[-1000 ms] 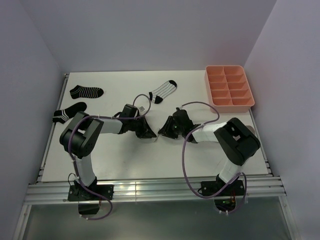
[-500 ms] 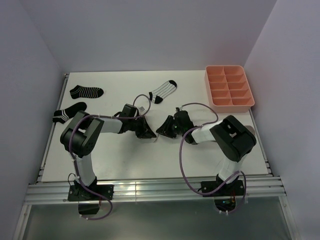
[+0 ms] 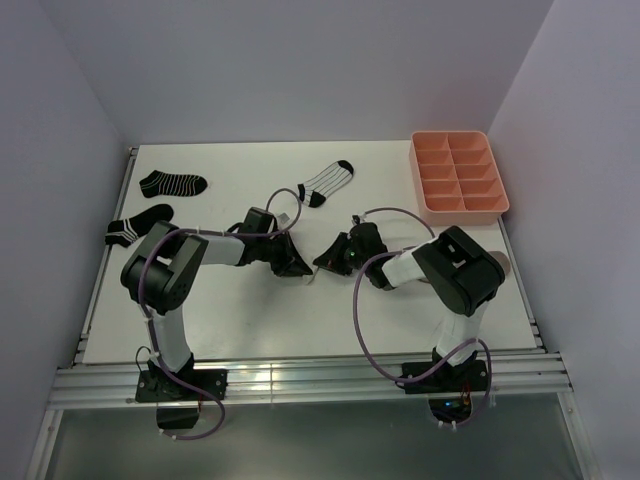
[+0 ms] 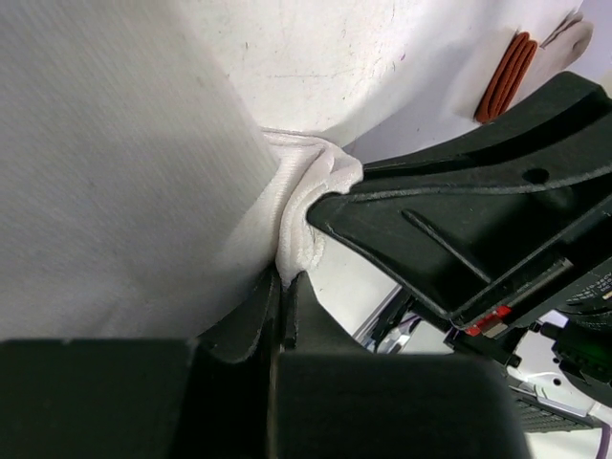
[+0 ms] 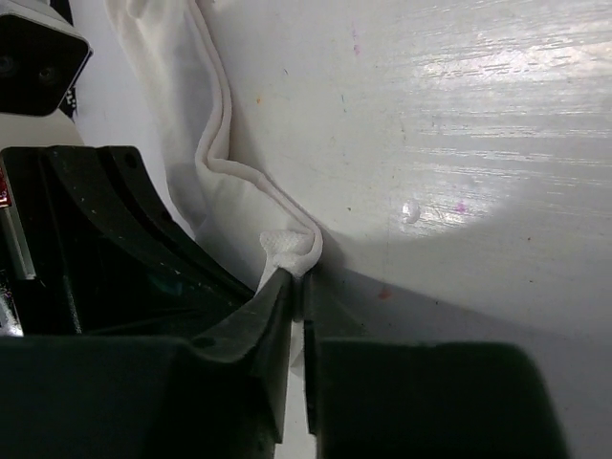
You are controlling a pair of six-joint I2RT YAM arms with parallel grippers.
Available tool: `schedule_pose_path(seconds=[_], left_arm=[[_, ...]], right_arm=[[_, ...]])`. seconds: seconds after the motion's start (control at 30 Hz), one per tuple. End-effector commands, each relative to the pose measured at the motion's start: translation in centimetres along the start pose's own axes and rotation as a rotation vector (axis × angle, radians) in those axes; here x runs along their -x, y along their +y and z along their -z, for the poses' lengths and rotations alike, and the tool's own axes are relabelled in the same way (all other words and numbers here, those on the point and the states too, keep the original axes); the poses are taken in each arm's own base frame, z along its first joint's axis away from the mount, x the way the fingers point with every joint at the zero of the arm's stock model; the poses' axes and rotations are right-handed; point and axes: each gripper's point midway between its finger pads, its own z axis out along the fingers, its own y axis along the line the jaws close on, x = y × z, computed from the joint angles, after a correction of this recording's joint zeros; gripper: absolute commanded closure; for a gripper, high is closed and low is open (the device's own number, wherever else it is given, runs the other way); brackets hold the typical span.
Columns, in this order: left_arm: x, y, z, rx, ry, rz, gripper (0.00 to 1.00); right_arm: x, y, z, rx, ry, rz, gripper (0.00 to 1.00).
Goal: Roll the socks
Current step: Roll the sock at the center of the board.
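A plain white sock [image 4: 316, 191] lies on the table between my two grippers. My left gripper [image 4: 284, 279] is shut on a fold of it. Facing it, my right gripper [image 5: 298, 282] is shut on the sock's rolled hem [image 5: 292, 251]. In the top view both grippers [image 3: 293, 265] [image 3: 324, 262] are low at mid-table, tips almost touching. A white striped sock with black toe and heel [image 3: 328, 182] lies behind them. Two black striped socks [image 3: 172, 184] [image 3: 138, 224] lie at the far left. A sock's red cuff [image 4: 507, 72] shows in the left wrist view.
A pink compartment tray [image 3: 460, 172] stands at the back right. Side walls close in the table [image 3: 250, 320] left and right. A metal rail [image 3: 300, 378] with both arm bases runs along the near edge.
My right gripper's jaws have closed onto the white sock's hem, and its arm has edged slightly left. The left gripper has stayed shut on the sock.
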Motion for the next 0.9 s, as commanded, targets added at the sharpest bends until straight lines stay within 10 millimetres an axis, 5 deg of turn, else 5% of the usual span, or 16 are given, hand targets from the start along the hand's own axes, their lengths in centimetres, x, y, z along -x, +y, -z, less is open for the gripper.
schedule_pose_path(seconds=[0.0,0.1,0.23,0.33,0.57,0.87], left_arm=[[0.1,0.3,-0.2,0.007,0.016,-0.012,0.99],[0.4,-0.1,0.1,0.015,0.01,-0.034,0.91],[1.7,-1.1,1.9,0.077,-0.073,-0.132,0.48],[2.3,-2.0,3.5,0.132,-0.14,-0.226,0.31],[2.4,-1.9,4.7,0.313,-0.32,-0.468,0.29],[0.4,-2.9,1.9,0.374,-0.413,-0.663,0.31]], right_arm=[[-3.0,-7.5,0.9,-0.251,0.078,-0.001,0.93],[-2.3,-7.2,1.3,-0.275,0.062,0.012,1.0],[-1.5,-6.8,1.9,-0.316,0.053,0.034,1.0],[-0.8,-6.5,2.3,-0.352,0.044,0.04,1.0],[-0.3,-6.1,2.9,-0.406,0.055,0.031,1.0],[-0.1,-5.5,3.1,-0.425,0.07,0.022,1.0]])
